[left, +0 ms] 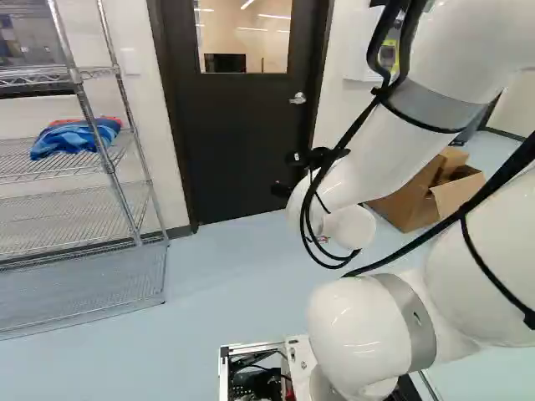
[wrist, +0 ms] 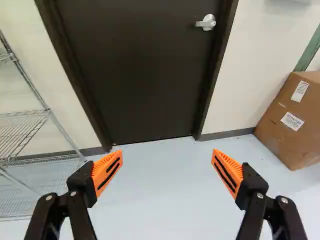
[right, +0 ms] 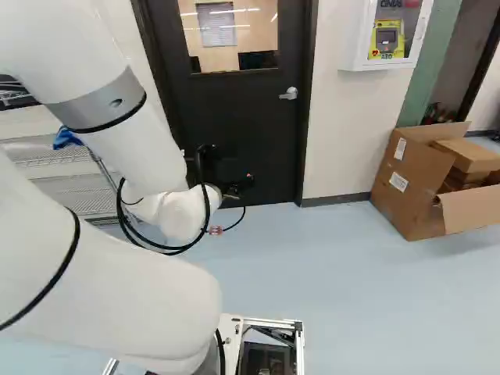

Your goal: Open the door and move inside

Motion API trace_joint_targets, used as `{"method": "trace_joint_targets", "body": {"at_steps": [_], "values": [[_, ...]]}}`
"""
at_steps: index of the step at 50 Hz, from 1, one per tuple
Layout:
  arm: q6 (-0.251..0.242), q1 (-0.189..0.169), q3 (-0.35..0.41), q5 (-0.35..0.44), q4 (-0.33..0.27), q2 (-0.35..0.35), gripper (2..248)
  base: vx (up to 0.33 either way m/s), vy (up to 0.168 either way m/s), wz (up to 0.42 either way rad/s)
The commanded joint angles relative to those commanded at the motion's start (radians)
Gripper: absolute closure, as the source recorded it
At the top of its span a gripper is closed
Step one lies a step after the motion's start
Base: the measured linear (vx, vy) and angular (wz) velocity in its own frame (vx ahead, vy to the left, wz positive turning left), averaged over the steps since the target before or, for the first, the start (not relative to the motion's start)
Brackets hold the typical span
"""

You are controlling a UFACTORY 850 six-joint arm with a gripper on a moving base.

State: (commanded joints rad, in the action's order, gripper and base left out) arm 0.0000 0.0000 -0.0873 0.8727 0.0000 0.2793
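Claw (left: 285, 174) spread wide, its 2 black fingers well apart, with ribbed orange pads (wrist: 108, 172) that touch nothing and have only pale blue floor (wrist: 165, 185) showing between them in the wrist view. Ahead of it stands the dark door (wrist: 140, 75), shut in its frame (right: 308, 101), with a strip of floor between the fingertips and its foot as the wrist view shows them. Its silver lever handle (wrist: 206, 23) sits apart from the claw, near the door edge on the cardboard box side. Higher up in the door is a window (left: 251, 42), and in the right base view 1 sheet of paper (right: 216, 25) shows in it.

On the handle side, a white wall cabinet (right: 428, 33) holds a yellow defibrillator (right: 387, 39). Farther along, an open cardboard box (right: 406, 187) with 2 white labels stands on the floor, smaller boxes (right: 469, 156) inside it. On the door's other side is a wire shelving unit (left: 112, 167), a blue cloth (left: 71, 140) lying on 1 shelf with something red beside it
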Motion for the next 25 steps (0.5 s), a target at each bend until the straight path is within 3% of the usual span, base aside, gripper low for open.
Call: {"method": "trace_joint_targets", "body": {"at_steps": [25], "values": [[0.0, 0.0, 0.0, 0.0, 0.0, 0.0, 3, 0.236, -0.056, -0.155]]}}
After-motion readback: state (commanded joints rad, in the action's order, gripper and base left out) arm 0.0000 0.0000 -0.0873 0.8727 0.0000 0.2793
